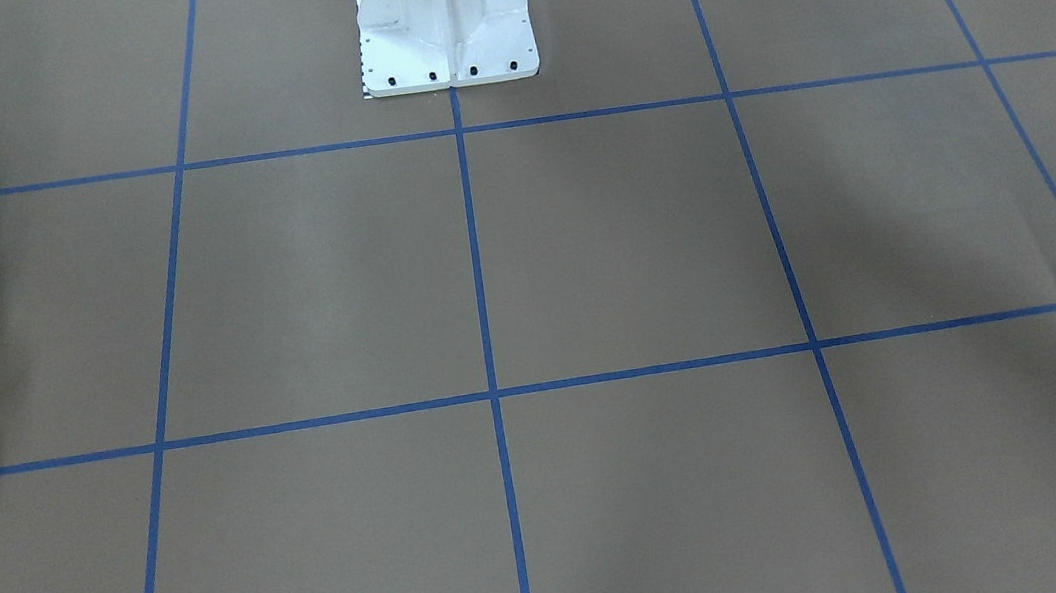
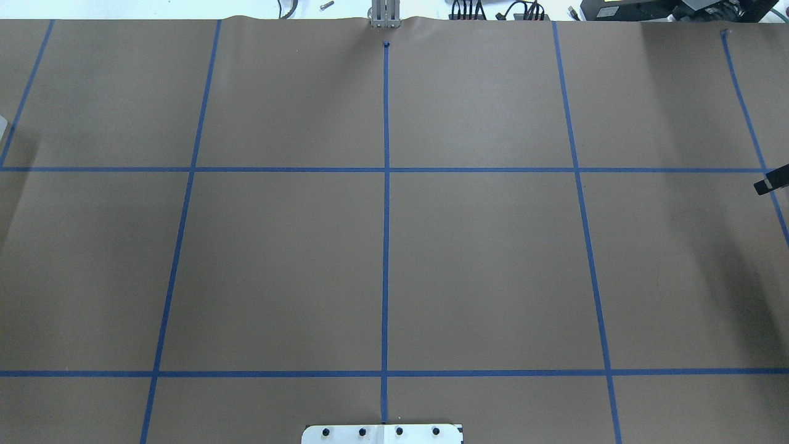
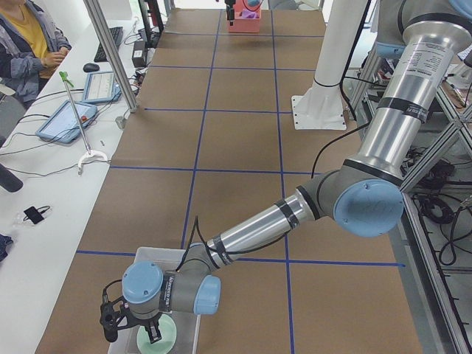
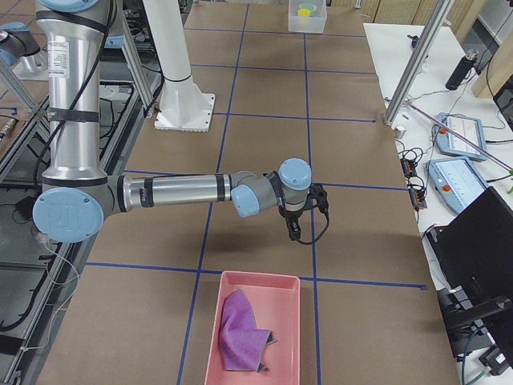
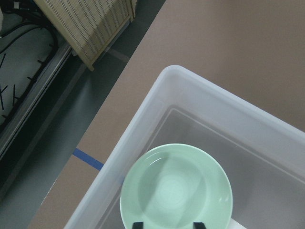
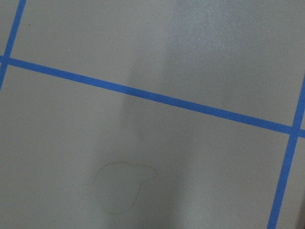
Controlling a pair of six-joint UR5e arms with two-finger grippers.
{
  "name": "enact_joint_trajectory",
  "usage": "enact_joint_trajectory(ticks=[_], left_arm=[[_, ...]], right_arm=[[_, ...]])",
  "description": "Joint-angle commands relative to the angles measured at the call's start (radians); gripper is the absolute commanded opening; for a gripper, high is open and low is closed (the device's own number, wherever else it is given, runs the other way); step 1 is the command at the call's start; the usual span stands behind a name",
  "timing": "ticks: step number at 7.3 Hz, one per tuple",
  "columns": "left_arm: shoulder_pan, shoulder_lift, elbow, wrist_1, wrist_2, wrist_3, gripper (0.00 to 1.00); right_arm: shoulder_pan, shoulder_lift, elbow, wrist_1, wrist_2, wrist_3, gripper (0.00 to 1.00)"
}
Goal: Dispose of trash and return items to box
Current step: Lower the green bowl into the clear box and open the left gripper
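Observation:
The translucent box (image 5: 143,114) fills the left wrist view, with the mint-green bowl (image 5: 176,188) lying upright inside it. My left gripper (image 5: 168,224) hangs just above the bowl's near side with its two fingertips apart, open and holding nothing. The exterior left view shows the same gripper (image 3: 133,330) over the box (image 3: 158,258). The purple cloth (image 4: 240,329) lies in a pink bin (image 4: 280,281). My right gripper (image 4: 293,228) hovers over bare table beyond that bin; I cannot tell whether it is open or shut. The yellow cup (image 4: 304,11) shows in the far box (image 4: 307,24).
The white robot base (image 1: 446,35) stands at the table's middle edge. A person sits at a side desk (image 3: 33,44) with tablets. A metal post (image 3: 110,51) rises at the table's edge. A slatted crate (image 5: 90,24) stands on the floor beyond the box.

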Motion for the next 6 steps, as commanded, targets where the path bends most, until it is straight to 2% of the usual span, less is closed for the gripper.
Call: enact_joint_trajectory(ticks=[1,2,3,4,5,6], left_arm=[[0.050,0.158,-0.487,0.109,-0.129,-0.142,0.99],[0.122,0.276,-0.671,0.107,-0.114,-0.132,0.99],[0.243,0.332,-0.808,0.110,-0.057,-0.132,0.99],[0.349,0.386,-0.903,0.111,-0.048,-0.129,0.99],[0.397,0.427,-0.965,0.117,-0.046,-0.126,0.99],[0.419,0.478,-0.993,0.119,-0.046,-0.056,0.99]], right_arm=[[0.001,-0.014,-0.003,0.045,-0.004,0.000,1.00],[0.006,-0.020,-0.009,0.048,-0.006,0.000,1.00],[0.018,-0.013,-0.009,0.050,-0.012,-0.002,1.00],[0.038,-0.005,-0.003,0.047,-0.041,-0.002,1.00],[0.044,0.030,-0.003,0.010,-0.122,-0.002,1.00],[0.044,0.068,-0.006,-0.059,-0.154,-0.006,1.00]])
